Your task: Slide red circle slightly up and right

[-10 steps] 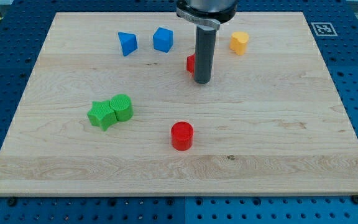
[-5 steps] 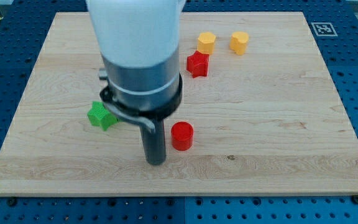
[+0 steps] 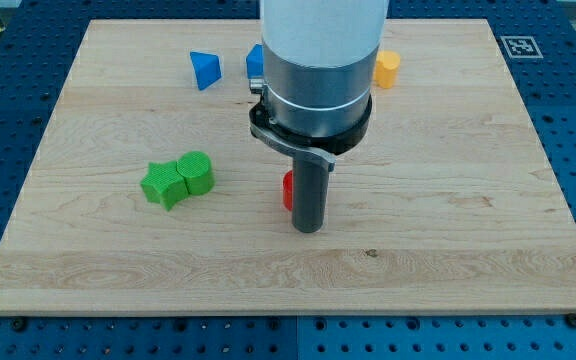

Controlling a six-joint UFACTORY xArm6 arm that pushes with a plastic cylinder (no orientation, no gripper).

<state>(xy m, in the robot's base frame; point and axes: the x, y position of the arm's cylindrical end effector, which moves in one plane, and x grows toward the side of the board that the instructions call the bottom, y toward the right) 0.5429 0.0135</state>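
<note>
The red circle (image 3: 287, 190) is mostly hidden behind my rod; only a thin red sliver shows at the rod's left side, near the board's middle. My tip (image 3: 309, 229) rests on the board just in front of and to the right of the red circle, touching or nearly touching it. The arm's wide grey and white body covers the area above the circle.
A green star-like block (image 3: 162, 185) and a green round block (image 3: 197, 172) sit together at the left. A blue block (image 3: 205, 70) and part of another blue block (image 3: 254, 62) lie at the top. A yellow block (image 3: 387, 67) shows at the top right. Other blocks are hidden by the arm.
The rod moved from the red circle's left to its front right side. The circle has shifted slightly up from its earlier spot. The green round block and blue blocks show again.
</note>
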